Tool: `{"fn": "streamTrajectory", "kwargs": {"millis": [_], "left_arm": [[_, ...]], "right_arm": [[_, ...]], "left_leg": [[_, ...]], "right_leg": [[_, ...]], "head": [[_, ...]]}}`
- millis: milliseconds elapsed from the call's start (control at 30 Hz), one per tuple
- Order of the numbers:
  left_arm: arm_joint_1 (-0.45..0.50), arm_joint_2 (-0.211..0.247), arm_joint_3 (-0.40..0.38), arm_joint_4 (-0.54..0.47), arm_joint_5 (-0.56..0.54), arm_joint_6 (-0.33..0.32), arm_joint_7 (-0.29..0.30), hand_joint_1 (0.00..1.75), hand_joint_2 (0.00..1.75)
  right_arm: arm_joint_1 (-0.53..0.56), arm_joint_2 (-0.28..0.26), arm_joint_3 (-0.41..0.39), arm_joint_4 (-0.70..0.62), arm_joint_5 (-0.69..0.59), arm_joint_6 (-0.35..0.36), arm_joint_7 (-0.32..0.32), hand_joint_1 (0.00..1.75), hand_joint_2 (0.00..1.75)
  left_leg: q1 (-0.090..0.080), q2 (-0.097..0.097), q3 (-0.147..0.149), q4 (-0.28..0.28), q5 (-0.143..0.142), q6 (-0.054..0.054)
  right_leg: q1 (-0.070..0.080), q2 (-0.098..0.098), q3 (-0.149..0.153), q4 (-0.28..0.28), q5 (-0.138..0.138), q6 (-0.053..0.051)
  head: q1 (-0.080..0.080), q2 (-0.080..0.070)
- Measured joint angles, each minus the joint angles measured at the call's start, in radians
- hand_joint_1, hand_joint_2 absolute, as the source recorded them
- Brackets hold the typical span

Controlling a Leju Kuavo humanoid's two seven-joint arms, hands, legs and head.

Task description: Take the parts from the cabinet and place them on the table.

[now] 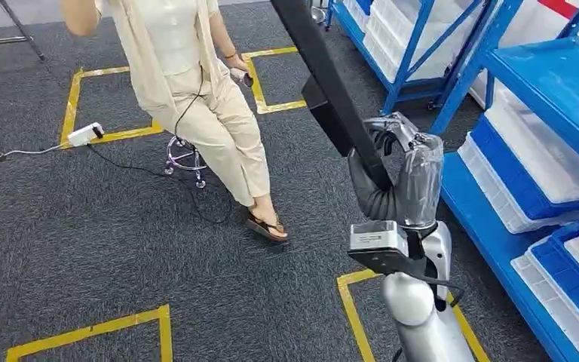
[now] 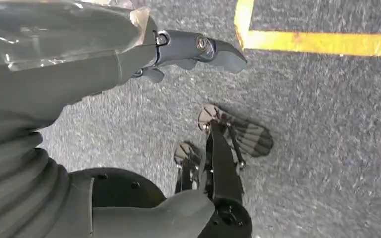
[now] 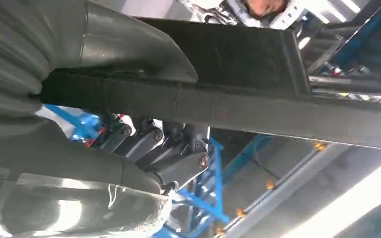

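Nearest to the camera in the head view is the right hand (image 1: 399, 170), at centre right of the frame, raised on its silver arm. Its fingers are wrapped around a long black bar-shaped part (image 1: 330, 72), which runs from the hand up to the top centre of the frame. The right wrist view shows the same hold from close: the dark fingers (image 3: 171, 148) curl under the black part (image 3: 218, 74), and the thumb lies over it. So this hand is gripping the part firmly.

The left hand (image 2: 129, 54) hangs low over the grey carpet. Its fingers look stretched out and nothing is in them, so I judge it as empty and open.

At the right edge of the head view stands the blue shelf rack (image 1: 550, 83) with white and blue bins. A person (image 1: 196, 98) sits on a stool (image 1: 185, 157) at upper centre left, with a cable on the floor nearby. The table is not visible.

I think the step in hand is the carry to the table. To do it well, the robot should keep the grip tight, because the part is long and its far end can swing. It should turn slowly, so that the upper end does not strike the rack or the seated person.
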Motion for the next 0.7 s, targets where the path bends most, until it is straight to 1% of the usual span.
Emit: {"fn": "streamTrajectory", "kwargs": {"millis": [33, 67, 100, 133, 167, 200, 233, 267, 300, 333, 367, 400, 433, 467, 500, 533, 567, 600, 633, 667, 700], "left_arm": [[0.001, 0.0, 0.0, 0.0, 0.0, 0.0, -0.005, 0.0, 1.75], [0.0, -0.001, 0.0, 0.0, 0.0, -0.002, -0.008, 0.0, 1.75], [-0.002, 0.0, 0.0, 0.0, 0.0, -0.002, -0.012, 0.0, 1.75], [-0.003, 0.0, 0.0, 0.0, -0.001, -0.003, -0.014, 0.0, 1.75], [-0.003, 0.0, 0.0, 0.0, -0.003, -0.005, -0.016, 0.0, 1.75], [-0.002, 0.0, 0.0, 0.0, -0.004, -0.011, -0.016, 0.0, 1.75], [-0.001, 0.0, 0.0, 0.0, -0.007, -0.013, -0.016, 0.0, 1.75], [0.0, 0.0, 0.0, 0.0, -0.011, -0.015, -0.016, 0.0, 1.75], [0.0, 0.0, 0.0, 0.0, -0.014, -0.021, -0.016, 0.0, 1.75], [0.0, 0.0, 0.0, 0.0, -0.017, -0.023, -0.016, 0.0, 1.75], [0.0, -0.001, 0.0, 0.0, -0.023, -0.027, -0.016, 0.0, 1.75], [-0.001, -0.001, 0.0, 0.0, -0.025, -0.031, -0.015, 0.0, 1.75], [0.0, -0.001, 0.0, 0.0, -0.026, -0.032, -0.013, 0.0, 1.75], [0.003, -0.001, -0.001, 0.0, -0.031, -0.033, -0.01, 0.0, 1.75], [0.006, -0.001, -0.001, 0.0, -0.034, -0.034, -0.008, 0.0, 1.75], [0.007, 0.0, -0.001, 0.0, -0.035, -0.034, -0.006, 0.0, 1.75], [0.006, 0.001, -0.001, 0.0, -0.036, -0.034, -0.006, 0.0, 1.75], [0.005, 0.0, -0.002, 0.0, -0.037, -0.034, -0.006, 0.0, 1.75], [0.004, 0.0, -0.002, 0.0, -0.039, -0.034, -0.005, 0.0, 1.75], [0.004, 0.0, -0.002, 0.0, -0.04, -0.034, -0.005, 0.0, 1.75], [0.004, 0.0, -0.002, 0.0, -0.043, -0.037, -0.004, 0.0, 1.75]], "right_arm": [[-0.008, 0.0, 0.002, 0.006, -0.003, 0.0, 0.002, 1.75, 1.75], [-0.011, 0.0, 0.003, 0.009, -0.006, 0.0, 0.002, 1.75, 1.75], [-0.014, 0.002, 0.005, 0.011, -0.008, 0.0, 0.002, 1.75, 1.75], [-0.017, 0.002, 0.005, 0.014, -0.011, 0.0, 0.002, 1.75, 1.75], [-0.017, 0.002, 0.005, 0.019, -0.015, 0.0, 0.003, 1.75, 1.75], [-0.017, 0.002, 0.006, 0.024, -0.018, 0.0, 0.003, 1.75, 1.75], [-0.017, 0.002, 0.007, 0.029, -0.018, 0.0, 0.004, 1.75, 1.75], [-0.017, 0.003, 0.009, 0.032, -0.019, 0.0, 0.005, 1.75, 1.75], [-0.017, 0.006, 0.011, 0.033, -0.019, 0.001, 0.006, 1.75, 1.75], [-0.019, 0.009, 0.013, 0.033, -0.016, 0.001, 0.009, 1.75, 1.75], [-0.022, 0.012, 0.015, 0.033, -0.014, 0.001, 0.014, 1.75, 1.75], [-0.024, 0.015, 0.019, 0.033, -0.012, 0.002, 0.021, 1.75, 1.75], [-0.027, 0.016, 0.02, 0.033, -0.01, 0.004, 0.027, 1.75, 1.75], [-0.027, 0.017, 0.021, 0.033, -0.008, 0.007, 0.031, 1.75, 1.75], [-0.027, 0.019, 0.021, 0.033, -0.008, 0.013, 0.038, 1.75, 1.75], [-0.028, 0.022, 0.021, 0.033, -0.006, 0.016, 0.041, 1.75, 1.75], [-0.029, 0.026, 0.021, 0.033, -0.005, 0.017, 0.042, 1.75, 1.75], [-0.03, 0.029, 0.022, 0.032, -0.005, 0.018, 0.042, 1.75, 1.75], [-0.031, 0.03, 0.022, 0.032, -0.003, 0.018, 0.043, 1.75, 1.75], [-0.031, 0.03, 0.022, 0.032, 0.0, 0.019, 0.044, 1.75, 1.75], [-0.03, 0.03, 0.022, 0.032, 0.006, 0.019, 0.047, 1.75, 1.75]], "left_leg": [[0.004, -0.008, 0.004, -0.005, 0.005, 0.009], [0.002, -0.015, 0.003, -0.006, 0.006, 0.014], [0.003, -0.026, 0.001, -0.006, 0.008, 0.026], [0.002, -0.038, -0.001, -0.006, 0.009, 0.029], [0.001, -0.05, -0.003, -0.006, 0.01, 0.031], [-0.001, -0.062, -0.004, -0.006, 0.012, 0.033], [-0.003, -0.077, -0.004, -0.006, 0.013, 0.034], [-0.003, -0.089, -0.004, -0.006, 0.014, 0.034], [-0.003, -0.102, -0.004, -0.005, 0.016, 0.033], [-0.003, -0.113, -0.004, -0.005, 0.018, 0.031], [-0.002, -0.122, -0.006, -0.005, 0.02, 0.028], [-0.009, -0.131, -0.01, 0.0, 0.02, 0.022], [-0.007, -0.135, -0.013, -0.004, 0.025, 0.015], [-0.005, -0.142, -0.015, -0.008, 0.029, 0.009], [-0.004, -0.15, -0.016, -0.013, 0.034, 0.001], [-0.004, -0.147, -0.02, -0.007, 0.032, -0.002], [-0.006, -0.1, -0.029, 0.012, 0.015, -0.002], [-0.005, -0.062, -0.051, 0.063, -0.024, -0.007], [-0.002, -0.05, -0.081, 0.132, -0.063, -0.011], [0.001, -0.046, -0.115, 0.208, -0.098, -0.016], [0.004, -0.045, -0.143, 0.267, -0.117, -0.021]], "right_leg": [[-0.005, 0.012, -0.011, 0.006, -0.008, 0.009], [-0.013, 0.048, -0.013, 0.028, -0.02, 0.01], [-0.015, 0.086, -0.05, 0.108, -0.06, 0.002], [-0.016, 0.097, -0.094, 0.196, -0.096, -0.004], [-0.015, 0.101, -0.135, 0.277, -0.123, -0.006], [-0.014, 0.104, -0.163, 0.33, -0.132, -0.002], [-0.014, 0.106, -0.166, 0.332, -0.123, 0.003], [-0.014, 0.107, -0.146, 0.287, -0.1, 0.008], [-0.014, 0.113, -0.107, 0.204, -0.064, 0.015], [-0.016, 0.129, -0.061, 0.109, -0.027, 0.02], [-0.019, 0.166, -0.027, 0.037, -0.004, 0.018], [-0.013, 0.176, -0.024, 0.015, 0.0, 0.007], [-0.009, 0.163, -0.021, 0.015, 0.003, 0.002], [-0.005, 0.159, -0.022, 0.017, 0.006, -0.003], [-0.002, 0.151, -0.023, 0.016, 0.01, -0.009], [-0.028, 0.138, -0.019, 0.003, 0.019, -0.022], [-0.026, 0.129, -0.017, 0.001, 0.022, -0.025], [-0.026, 0.119, -0.018, 0.0, 0.024, -0.044], [-0.021, 0.107, -0.019, 0.0, 0.022, -0.047], [-0.017, 0.096, -0.02, 0.0, 0.023, -0.049], [-0.015, 0.083, -0.022, 0.0, 0.023, -0.05]], "head": [[0.0, 0.0], [0.001, 0.0], [0.002, 0.0], [0.007, 0.0], [0.007, 0.0], [0.007, 0.0], [0.006, 0.0], [0.007, 0.0], [0.007, 0.0], [0.007, 0.0], [0.007, 0.0], [0.005, 0.0], [0.008, 0.0], [0.004, 0.0], [0.007, 0.0], [0.005, 0.0], [0.002, 0.0], [-0.003, 0.0], [-0.002, 0.0], [-0.001, 0.0], [-0.003, 0.0]]}}
